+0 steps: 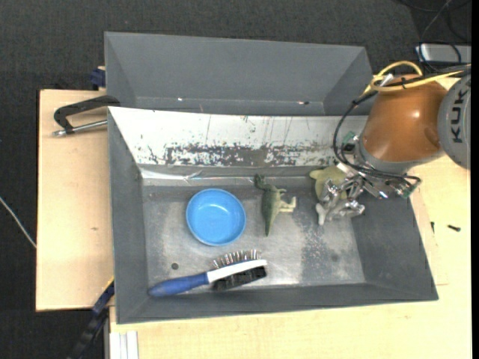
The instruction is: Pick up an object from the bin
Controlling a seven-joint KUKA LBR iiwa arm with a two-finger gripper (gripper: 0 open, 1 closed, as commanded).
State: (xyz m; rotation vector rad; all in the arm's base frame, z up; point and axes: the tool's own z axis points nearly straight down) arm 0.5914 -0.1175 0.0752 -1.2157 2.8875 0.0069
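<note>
My gripper (336, 209) hangs low over the right part of the bin floor, open, with nothing between its fingers. A pale yellow-green thing (325, 176) lies just behind it against the back wall, partly hidden by the wrist. To the gripper's left, a small green toy dinosaur (269, 202) lies on the floor, clear of the fingers.
A round blue bowl (215, 216) sits left of centre. A brush (212, 275) with a blue handle, white head and dark bristles lies along the front wall. The arm with its orange cover comes in over the right rim.
</note>
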